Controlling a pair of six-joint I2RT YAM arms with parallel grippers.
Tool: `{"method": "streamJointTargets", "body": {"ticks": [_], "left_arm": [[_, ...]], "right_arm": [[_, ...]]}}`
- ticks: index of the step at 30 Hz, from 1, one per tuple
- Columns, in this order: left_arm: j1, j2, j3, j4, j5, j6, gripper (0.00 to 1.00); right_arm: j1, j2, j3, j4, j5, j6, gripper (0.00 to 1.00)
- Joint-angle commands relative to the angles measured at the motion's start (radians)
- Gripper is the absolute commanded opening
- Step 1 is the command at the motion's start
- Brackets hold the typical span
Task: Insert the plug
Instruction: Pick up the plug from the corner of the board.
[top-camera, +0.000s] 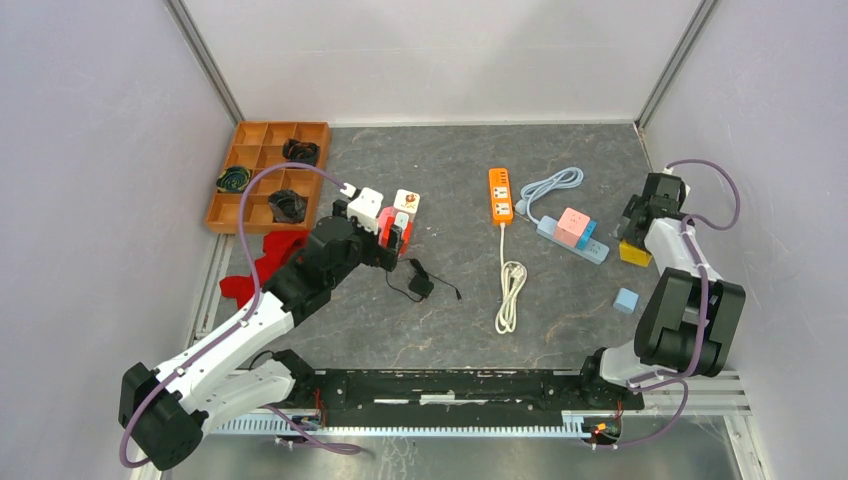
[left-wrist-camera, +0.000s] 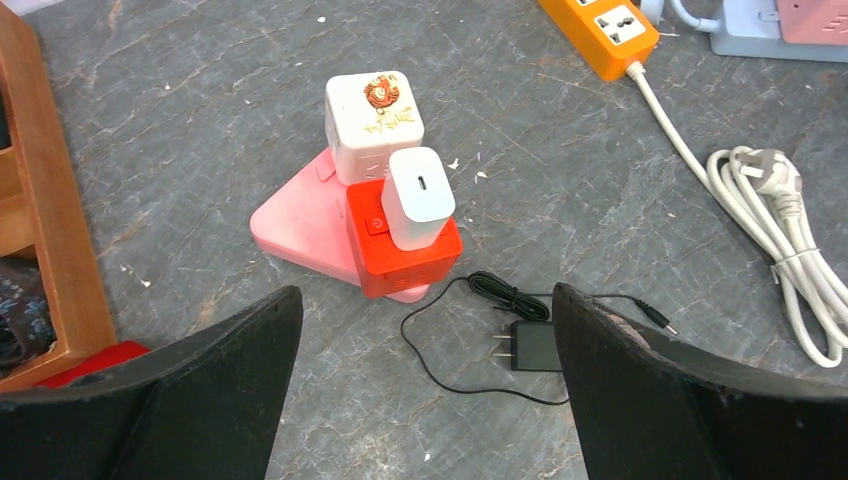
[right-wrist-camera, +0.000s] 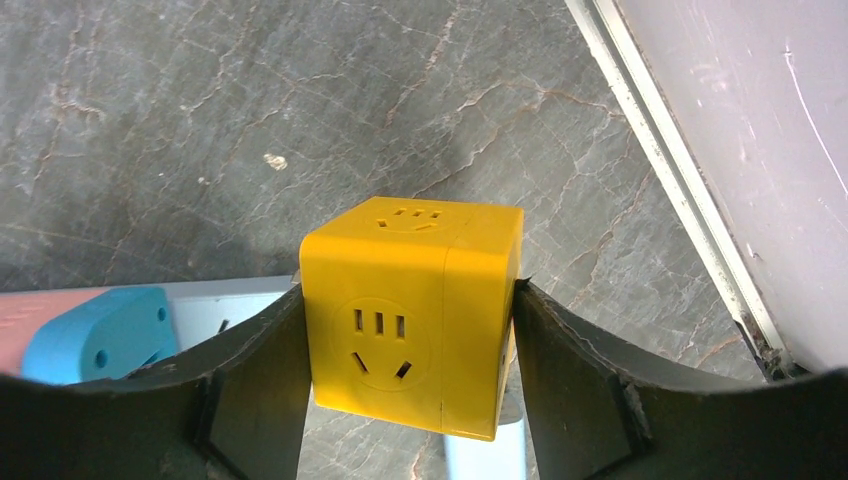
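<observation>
Left hand (left-wrist-camera: 425, 300): spread wide, holding nothing, poised over the table (left-wrist-camera: 200, 120) near the red socket cube (left-wrist-camera: 400, 255), which carries a white charger (left-wrist-camera: 418, 198). Black plug adapter (left-wrist-camera: 535, 347): lying on the table just beside that cube. Right hand (right-wrist-camera: 410, 300): fingers pressed against both sides of the yellow socket cube (right-wrist-camera: 400, 250), near the table's right edge.
</observation>
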Motion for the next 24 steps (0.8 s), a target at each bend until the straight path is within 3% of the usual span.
{"method": "streamJointTargets", "body": {"ticks": [1,9,12,21,24], "left_arm": [[-0.001,-0.014,0.014,0.05,0.054,-0.046,0.99],[0.0,0.018,0.084,0.099,0.22,-0.037,0.97],[0.0,0.048,0.138,0.126,0.288,-0.059,0.96],[0.0,0.144,0.171,0.327,0.487,0.016,0.96],[0.0,0.198,0.189,0.358,0.537,0.004,0.96]], "right_arm": [[0.038,-0.063,0.081,-0.014,0.01,-0.009,0.39],[0.192,-0.166,0.211,-0.089,0.01,-0.031,0.38],[0.27,-0.194,0.254,-0.091,-0.057,-0.034,0.38],[0.431,-0.304,0.226,0.0,-0.497,0.096,0.36],[0.492,-0.359,0.137,0.135,-0.642,0.139,0.36]]}}
